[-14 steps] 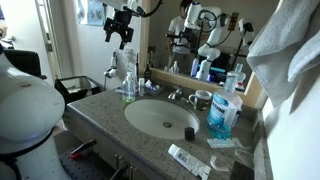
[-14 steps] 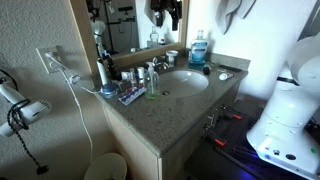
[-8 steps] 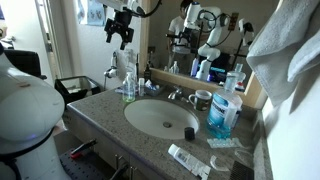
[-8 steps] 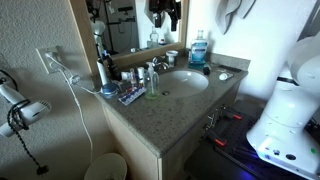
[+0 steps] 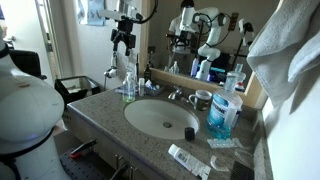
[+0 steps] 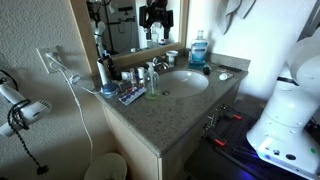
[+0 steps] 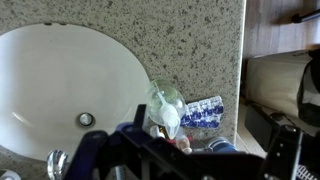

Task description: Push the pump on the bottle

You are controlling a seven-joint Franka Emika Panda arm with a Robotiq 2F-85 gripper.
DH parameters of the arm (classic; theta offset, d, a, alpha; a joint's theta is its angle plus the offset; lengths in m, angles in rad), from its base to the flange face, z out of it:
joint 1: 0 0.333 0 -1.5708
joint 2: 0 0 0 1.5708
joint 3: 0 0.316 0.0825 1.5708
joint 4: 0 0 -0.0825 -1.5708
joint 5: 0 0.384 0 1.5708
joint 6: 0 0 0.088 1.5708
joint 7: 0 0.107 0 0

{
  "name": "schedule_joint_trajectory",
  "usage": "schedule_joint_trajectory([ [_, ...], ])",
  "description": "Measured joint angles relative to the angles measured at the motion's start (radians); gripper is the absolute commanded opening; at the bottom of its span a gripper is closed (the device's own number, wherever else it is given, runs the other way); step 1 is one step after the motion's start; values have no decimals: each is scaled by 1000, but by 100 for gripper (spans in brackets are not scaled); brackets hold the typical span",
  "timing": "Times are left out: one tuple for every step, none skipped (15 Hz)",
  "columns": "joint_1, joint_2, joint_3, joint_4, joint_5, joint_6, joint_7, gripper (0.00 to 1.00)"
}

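Our tool (image 5: 123,44) hangs high over the sink's (image 5: 160,117) edge, fingers spread and empty. The bottle (image 5: 128,88) stands on the table (image 5: 95,108) just beside the sink, pump (image 7: 168,118) on top, so we think a straight push down will work.

Printed labels on the blue bottle and the white tube.
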Motion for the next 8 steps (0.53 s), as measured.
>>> schedule_joint_trajectory([
  [0,12,3,-1,-5,18,12,100],
  [0,24,5,-1,-12,37,28,100],
  [0,35,6,-1,-19,56,43,100],
  [0,45,6,-2,-22,76,53,100],
  [0,55,6,-2,-26,94,66,100],
  [-1,66,6,-2,-29,113,79,75],
  [-1,75,6,-2,-31,129,88,72],
  [-2,85,6,-2,-33,145,98,66],
])
